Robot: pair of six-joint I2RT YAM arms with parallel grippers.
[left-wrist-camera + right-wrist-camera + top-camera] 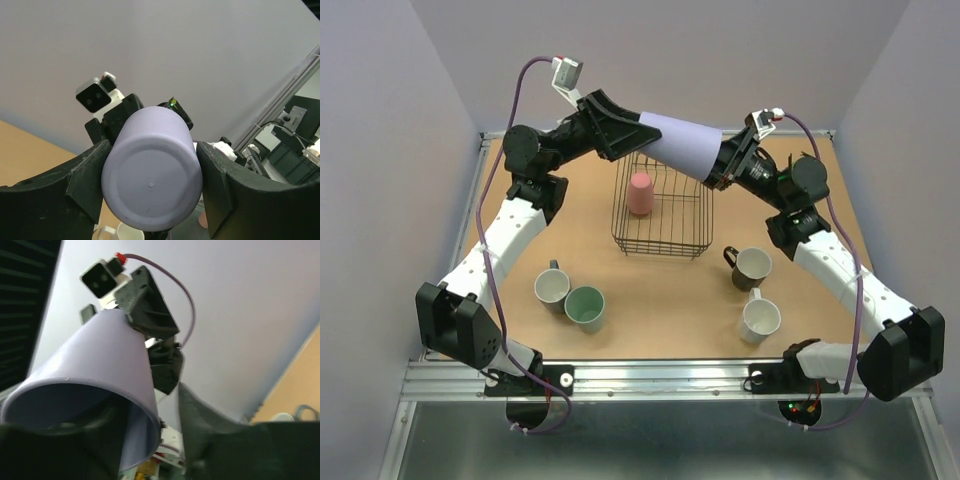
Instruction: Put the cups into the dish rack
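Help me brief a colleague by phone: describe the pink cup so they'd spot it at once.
Find the black wire dish rack on the far half of the table. The pink cup stands upside down inside its left part. It is the only cup in the rack, and handleless, unlike the mugs outside.

Tan wooden table [660,300], matte, evenly lit, no hard shadows. Plain pale lavender-grey back wall [660,60] rises behind the table's far edge. Matching side walls [380,150] close in on the table's left and right. Aluminium rail [660,378] runs along the table's near edge, with a dull grey surface [650,440] below that.
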